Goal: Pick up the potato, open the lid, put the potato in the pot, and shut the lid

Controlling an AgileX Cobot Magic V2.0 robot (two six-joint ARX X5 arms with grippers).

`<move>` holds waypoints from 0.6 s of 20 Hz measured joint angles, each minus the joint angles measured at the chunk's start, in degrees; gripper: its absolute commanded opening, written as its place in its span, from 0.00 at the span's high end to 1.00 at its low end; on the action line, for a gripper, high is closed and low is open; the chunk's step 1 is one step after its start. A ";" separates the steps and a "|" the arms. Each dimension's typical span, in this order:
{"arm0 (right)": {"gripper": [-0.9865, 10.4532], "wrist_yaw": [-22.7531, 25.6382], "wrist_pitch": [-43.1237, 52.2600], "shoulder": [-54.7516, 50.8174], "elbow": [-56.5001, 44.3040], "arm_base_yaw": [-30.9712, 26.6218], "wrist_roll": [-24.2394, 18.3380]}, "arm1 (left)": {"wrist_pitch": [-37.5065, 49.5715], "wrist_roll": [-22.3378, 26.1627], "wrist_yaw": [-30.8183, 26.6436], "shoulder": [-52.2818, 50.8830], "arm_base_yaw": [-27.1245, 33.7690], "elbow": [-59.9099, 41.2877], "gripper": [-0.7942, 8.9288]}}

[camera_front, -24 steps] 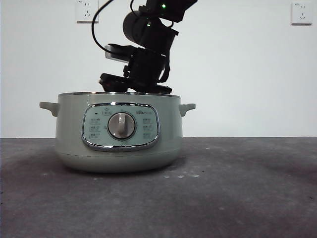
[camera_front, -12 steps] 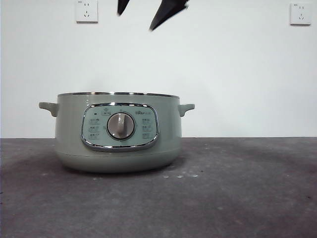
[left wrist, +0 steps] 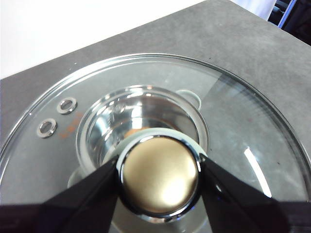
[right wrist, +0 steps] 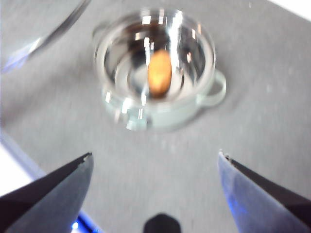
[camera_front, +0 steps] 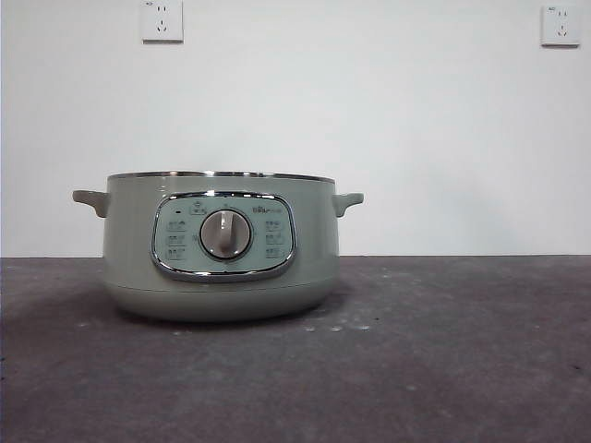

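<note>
On the grey, finely grained table (camera_front: 443, 369), the pot (camera_front: 219, 245) is standing uncovered, its wide pale sage-green body rounding in toward the base, with two small handles jutting from the sides. A chrome frame is ringing the control panel (camera_front: 224, 236), and a silver dial (camera_front: 226, 233) is sitting at the panel's centre. A bright steel rim is running around the pot's open top. Behind it a plain white wall is carrying two sockets, one (camera_front: 162, 19) to the left and one (camera_front: 561, 25) to the right. No arm is showing in the front view. Seen from the right wrist, the potato (right wrist: 159, 73) is lying at the bottom of the pot's shiny steel bowl, an orange-brown oval with matte skin, blurred and far smaller than the pot around it. The right gripper (right wrist: 155, 162) is hanging high above the pot with its jaws spread wide apart and nothing between them; an edge of the lid is showing at one corner of that view. The left gripper (left wrist: 159, 175) is clenching the lid's (left wrist: 243, 126) knob (left wrist: 159, 174), one black jaw pressing each side of it. The knob's round top is looking golden and glossy inside a chrome ring. The lid is a shallow clear glass dome with a steel rim and two small metal-ringed vent holes, and the pot is showing through the glass below it.
</note>
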 measured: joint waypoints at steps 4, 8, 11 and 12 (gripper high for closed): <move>0.54 0.13 0.00 -14.73 -14.25 0.00 2.40 | 7.26 0.00 -0.20 5.79 -2.67 0.00 0.93; 0.54 0.35 0.00 -25.03 -24.63 0.00 5.55 | 12.02 0.00 -3.15 13.05 -6.14 0.00 0.93; 0.54 0.35 0.00 -30.47 -29.59 0.02 7.69 | 14.99 0.24 -4.63 18.88 -7.58 0.00 0.93; 0.54 0.35 -0.02 -31.98 -30.45 0.02 8.50 | 16.17 0.57 -4.79 20.48 -7.89 0.00 0.93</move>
